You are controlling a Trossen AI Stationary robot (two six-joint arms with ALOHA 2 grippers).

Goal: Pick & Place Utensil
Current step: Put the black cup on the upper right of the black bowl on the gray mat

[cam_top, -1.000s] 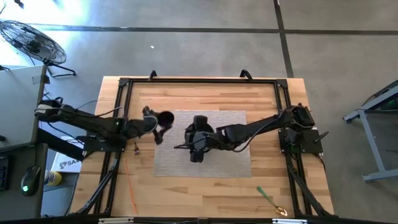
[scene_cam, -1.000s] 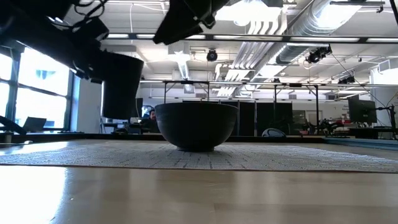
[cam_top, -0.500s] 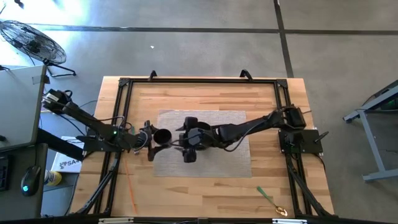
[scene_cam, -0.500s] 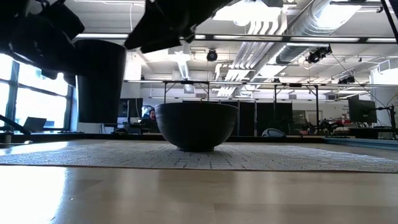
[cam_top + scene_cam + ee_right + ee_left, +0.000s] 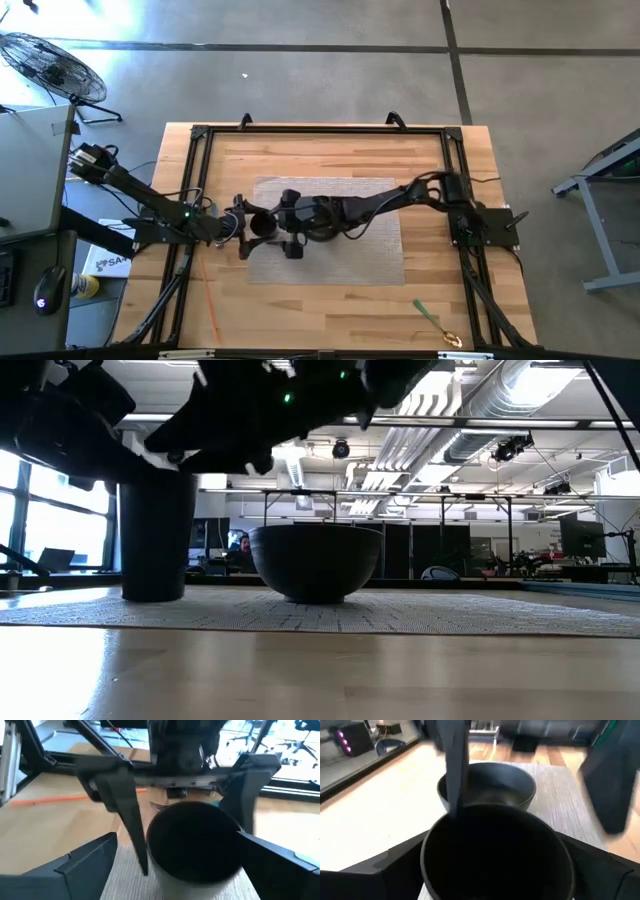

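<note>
A black cup (image 5: 260, 224) stands upright on the left edge of the grey mat (image 5: 370, 255); in the low view its base (image 5: 152, 596) rests on the mat. My left gripper (image 5: 250, 227) is open around the cup. My right gripper (image 5: 290, 226) is open. It reaches over the black bowl (image 5: 322, 214) at the mat's middle to the cup's right side, one finger toward the far side and one toward the near side. A spoon (image 5: 435, 322) with a green handle and gold bowl lies flat on the wood by the near right corner, far from both grippers. My left gripper is around the cup's side wall (image 5: 427, 865), its two fingers (image 5: 395, 867) open, one on each side. The fingers come in level from the table's left. The cup is upright with its base on the mat. My right gripper: I cannot tell whether its open fingers (image 5: 455, 770) touch the cup.
The bowl (image 5: 315, 560) sits just right of the cup. A thin orange strip (image 5: 205, 300) lies on the wood near the left arm's base. Black frame rails (image 5: 320, 130) border the table. Bare wood lies on the near side around the spoon.
My left gripper carried the cup toward the near edge and down. The cup hung clear of the table a second ago and now stands on the mat's left edge. My right gripper moved left from above the bowl to beside the cup.
</note>
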